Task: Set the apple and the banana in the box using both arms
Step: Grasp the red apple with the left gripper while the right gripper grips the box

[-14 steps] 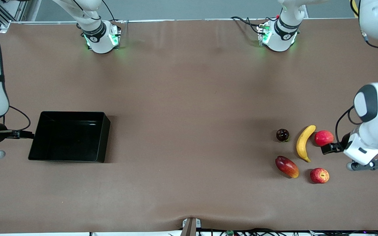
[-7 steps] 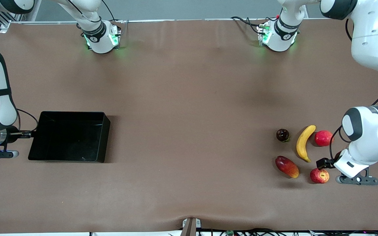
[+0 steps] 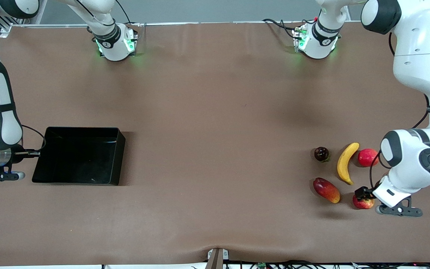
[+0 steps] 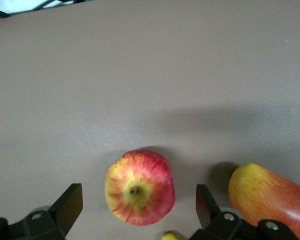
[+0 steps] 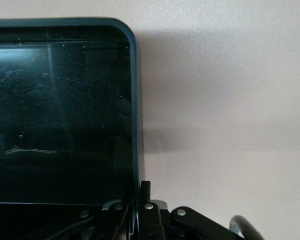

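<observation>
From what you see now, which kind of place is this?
Probably a robot lab test bench: a brown-covered table, the left gripper over the apple, the right gripper at the box wall, cables along the edge.

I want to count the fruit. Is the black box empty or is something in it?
Empty. The box shows only its bare black floor in the front view, and the apple and banana lie on the table.

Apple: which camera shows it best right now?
Left wrist view: the apple is seen from above, stem dimple clear, between the left hand's open fingers. Front view shows it small, partly covered by that hand. Right wrist view shows only the box.
</observation>
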